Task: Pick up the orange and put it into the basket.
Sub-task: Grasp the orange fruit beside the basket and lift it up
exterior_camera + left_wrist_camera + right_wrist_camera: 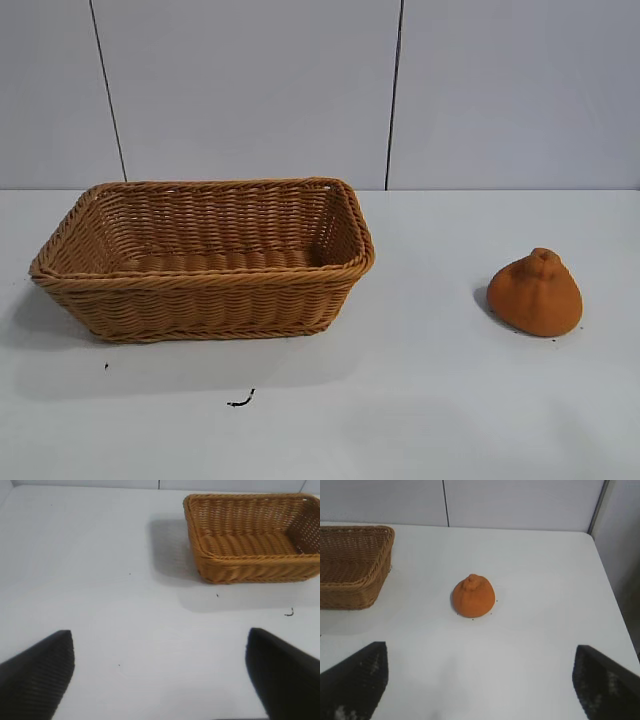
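The orange is a dull, knobby-necked fruit that sits on the white table at the right of the exterior view, apart from the basket. The tan wicker basket stands at the left and looks empty inside. Neither arm shows in the exterior view. My right gripper is open and empty, with the orange ahead of it between the lines of its fingers and the basket off to one side. My left gripper is open and empty over bare table, with the basket farther off.
A small dark scrap lies on the table in front of the basket, also shown in the left wrist view. A grey panelled wall stands behind the table. The table's edge is well away from the orange.
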Robot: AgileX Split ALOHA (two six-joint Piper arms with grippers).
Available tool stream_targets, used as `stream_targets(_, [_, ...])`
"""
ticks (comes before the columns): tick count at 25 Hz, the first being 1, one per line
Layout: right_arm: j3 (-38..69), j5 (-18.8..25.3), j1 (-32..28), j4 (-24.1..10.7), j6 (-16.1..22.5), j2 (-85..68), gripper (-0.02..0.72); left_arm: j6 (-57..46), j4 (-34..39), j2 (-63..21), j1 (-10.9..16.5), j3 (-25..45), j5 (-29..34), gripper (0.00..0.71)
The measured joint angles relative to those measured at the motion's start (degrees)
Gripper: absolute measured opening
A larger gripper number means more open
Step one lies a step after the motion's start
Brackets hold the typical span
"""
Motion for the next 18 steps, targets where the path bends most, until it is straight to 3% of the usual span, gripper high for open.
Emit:
stream_targets(7, [-13.88,1.53,0.0,0.41,3.09,27.66,0.694,0.0,0.0,0.0,0.0,0.0,0.0,0.666])
stream_targets(14, [-28.34,3.33,0.0,4.24,2.7,52.16,0.694,0.0,0.0,0.0,0.0,0.0,0.0,0.666])
stream_targets(18, [-34.98,3.46,0.0,4.72,2.36,63.78,0.694,0.0,0.0,0.0,0.0,0.0,0.0,0.666])
